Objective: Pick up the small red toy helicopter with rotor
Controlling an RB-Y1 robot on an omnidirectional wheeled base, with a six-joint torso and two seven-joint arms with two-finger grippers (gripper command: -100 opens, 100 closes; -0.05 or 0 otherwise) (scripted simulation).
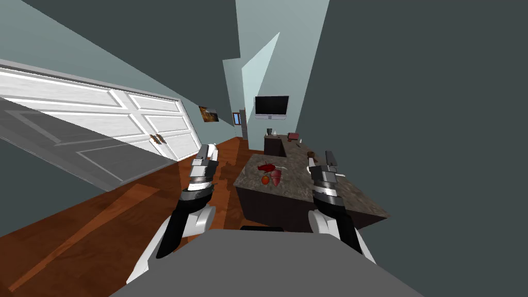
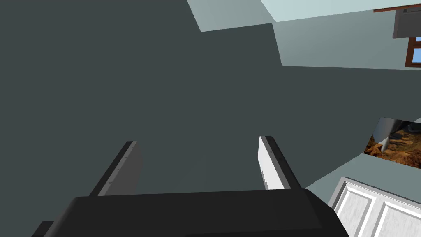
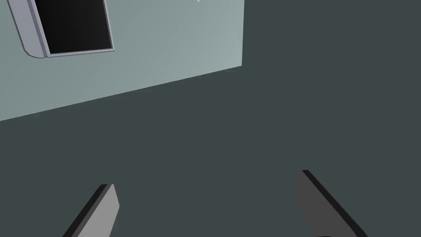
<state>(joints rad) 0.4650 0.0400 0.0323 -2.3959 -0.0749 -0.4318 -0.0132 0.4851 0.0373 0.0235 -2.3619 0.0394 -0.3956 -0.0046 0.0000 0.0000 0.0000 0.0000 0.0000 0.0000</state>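
Note:
The small red toy helicopter [image 1: 267,167] lies on a dark stone-patterned counter [image 1: 309,185] ahead of me, close to its near left corner. Right beside it rest an orange round thing [image 1: 265,179] and a reddish-pink thing [image 1: 276,177]. My left gripper [image 1: 209,151] is raised over the floor, left of the counter, and its fingers [image 2: 269,164] stand open with nothing between them. My right gripper [image 1: 324,159] hovers above the counter, right of the helicopter and apart from it, also open and empty.
White panelled double doors [image 1: 129,124] line the wall to the left. A brown wooden floor [image 1: 103,227] runs between the doors and the counter. Farther along the counter stand a small dark object [image 1: 311,154] and a red box [image 1: 293,136]. A wall screen [image 1: 271,105] hangs beyond.

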